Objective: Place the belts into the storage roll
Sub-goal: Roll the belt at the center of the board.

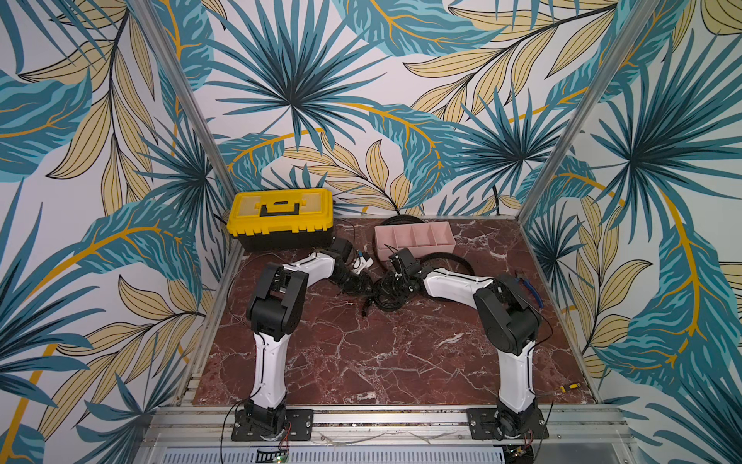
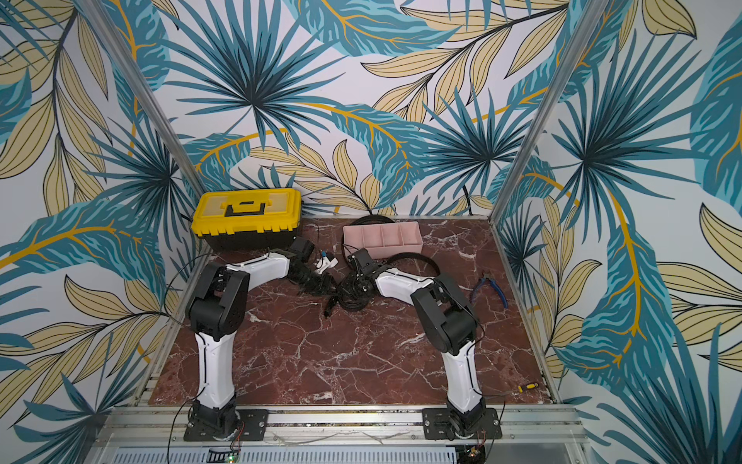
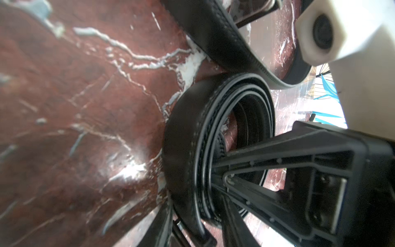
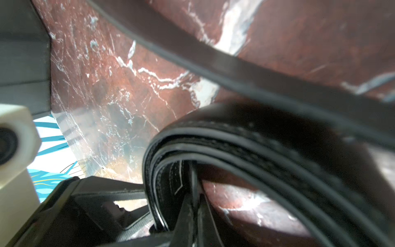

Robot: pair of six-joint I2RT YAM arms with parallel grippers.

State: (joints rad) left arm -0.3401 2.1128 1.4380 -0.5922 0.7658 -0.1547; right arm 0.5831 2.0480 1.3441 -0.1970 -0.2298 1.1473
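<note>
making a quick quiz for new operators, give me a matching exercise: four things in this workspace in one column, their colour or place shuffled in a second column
Things
1. toolbox
2. storage roll
3. coiled belt
4. screwdriver

Descriptions
a. pale pink, far side
b. black, in the middle
c. small, near right corner
d. yellow lid, far left corner

Pairs: 1-d, 2-a, 3-b, 4-c
</note>
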